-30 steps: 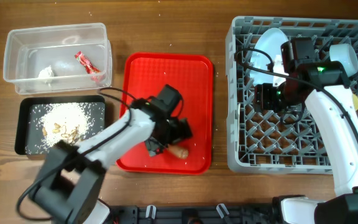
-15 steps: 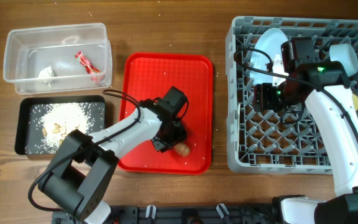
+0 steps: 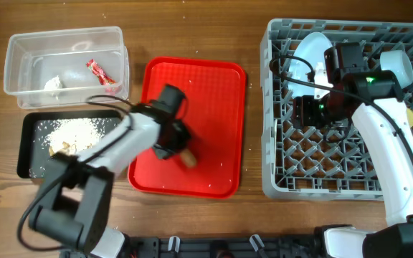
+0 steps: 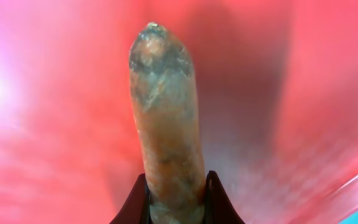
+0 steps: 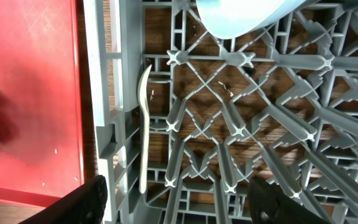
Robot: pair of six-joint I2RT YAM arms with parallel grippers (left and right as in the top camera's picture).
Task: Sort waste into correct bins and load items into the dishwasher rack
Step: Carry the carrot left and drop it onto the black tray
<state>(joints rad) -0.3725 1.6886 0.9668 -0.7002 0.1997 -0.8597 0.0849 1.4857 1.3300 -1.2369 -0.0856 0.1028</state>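
The orange carrot piece sticks out from between my left gripper's jaws, which are shut on its lower end. From overhead, the left gripper holds the carrot piece just above the flat red tray. My right gripper hovers open over the grey dishwasher rack. In the right wrist view the right gripper has pegs below it. A white spoon lies in the rack by its wall, and a light blue bowl sits further in.
The clear tub at the back left holds a red wrapper and a white scrap. In front of it, the black tray holds pale rice-like crumbs. A pale round dish stands in the rack's far side.
My left gripper has shut on the carrot piece and carried it left and away from the red tray's front edge. The right arm has not moved.
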